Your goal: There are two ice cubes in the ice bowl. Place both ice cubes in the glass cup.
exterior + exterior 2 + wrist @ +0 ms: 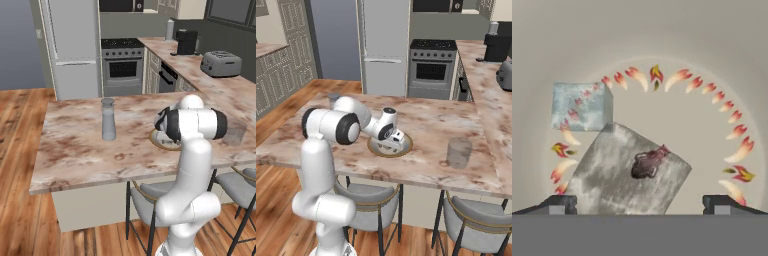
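The ice bowl sits on the island counter, half hidden behind my elbow in the left base view. My gripper reaches down into it. In the hand view, its open fingertips straddle a large tilted ice cube, with the gripper just above that cube. A second ice cube lies beyond it to the left on the bowl's beige floor. The tall carafe stands upright to the left of the bowl; its rim peeks out behind my arm.
A short clear glass cup stands on the counter right of the bowl. A toaster and a coffee machine sit on the far side counter. Stools are tucked under the island's near edge.
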{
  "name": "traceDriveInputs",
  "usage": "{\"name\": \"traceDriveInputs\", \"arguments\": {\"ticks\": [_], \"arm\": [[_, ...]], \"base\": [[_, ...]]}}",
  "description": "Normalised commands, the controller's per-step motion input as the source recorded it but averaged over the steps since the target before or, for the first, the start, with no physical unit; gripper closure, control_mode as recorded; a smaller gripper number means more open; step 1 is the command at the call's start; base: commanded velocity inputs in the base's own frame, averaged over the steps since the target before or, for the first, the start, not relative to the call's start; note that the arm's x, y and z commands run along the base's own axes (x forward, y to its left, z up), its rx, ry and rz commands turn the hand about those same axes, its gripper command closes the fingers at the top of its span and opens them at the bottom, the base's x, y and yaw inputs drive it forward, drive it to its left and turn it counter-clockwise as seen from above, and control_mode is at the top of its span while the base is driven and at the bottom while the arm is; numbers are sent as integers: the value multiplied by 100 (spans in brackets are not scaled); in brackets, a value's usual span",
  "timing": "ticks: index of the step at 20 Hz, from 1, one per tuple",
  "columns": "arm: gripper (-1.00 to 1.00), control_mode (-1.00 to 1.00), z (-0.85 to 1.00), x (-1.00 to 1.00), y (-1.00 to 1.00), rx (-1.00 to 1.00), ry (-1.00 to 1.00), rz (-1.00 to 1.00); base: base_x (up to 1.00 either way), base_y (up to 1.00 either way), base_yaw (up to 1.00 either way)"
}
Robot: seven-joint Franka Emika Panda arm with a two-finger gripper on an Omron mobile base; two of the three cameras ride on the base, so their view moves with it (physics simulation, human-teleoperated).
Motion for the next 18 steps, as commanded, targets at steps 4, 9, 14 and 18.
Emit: {"name": "traceDriveInputs", "arguments": {"ticks": [4, 9, 14, 18], "arm": [[-100, -100, -8, 36, 0, 0, 0, 0], [-100, -100, -10, 38, 0, 0, 0, 0], [-100, -100, -48, 23, 0, 0, 2, 0], [-100, -100, -50, 19, 0, 0, 1, 0]], "base": [[0, 0, 0], [0, 0, 0], [0, 0, 0], [0, 0, 0]]}}
